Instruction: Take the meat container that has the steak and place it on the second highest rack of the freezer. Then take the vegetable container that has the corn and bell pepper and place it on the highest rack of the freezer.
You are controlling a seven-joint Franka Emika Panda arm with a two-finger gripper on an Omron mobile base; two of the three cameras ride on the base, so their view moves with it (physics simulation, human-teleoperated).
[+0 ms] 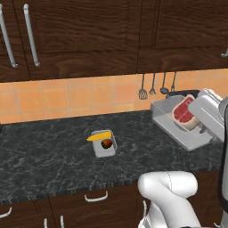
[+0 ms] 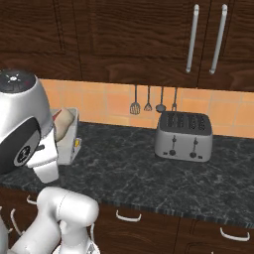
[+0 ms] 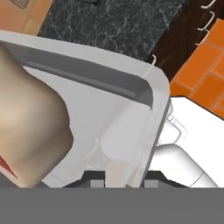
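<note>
The meat container (image 1: 165, 116), a grey open tray, hangs tilted over the right of the counter, and the red steak (image 1: 183, 112) with its pale fat rim lies inside. My gripper (image 1: 201, 129) is shut on the tray's near rim. In the hand view the rim (image 3: 148, 109) runs down between my fingertips (image 3: 94, 176), and the steak (image 3: 30, 131) bulges at the left. The right base view has the tray (image 2: 71, 130) behind my hand. The vegetable container (image 1: 104, 149) sits mid-counter with the corn (image 1: 99, 136) across its edge and the bell pepper (image 1: 107, 143) inside the container. The freezer is out of view.
A black stone counter (image 1: 44, 156) runs under dark wooden cabinets with bar handles (image 1: 31, 35). A silver toaster (image 2: 183, 135) stands at the back right. Utensils (image 2: 148, 100) hang on the orange tile wall. Drawers with handles (image 1: 95, 197) line the counter front.
</note>
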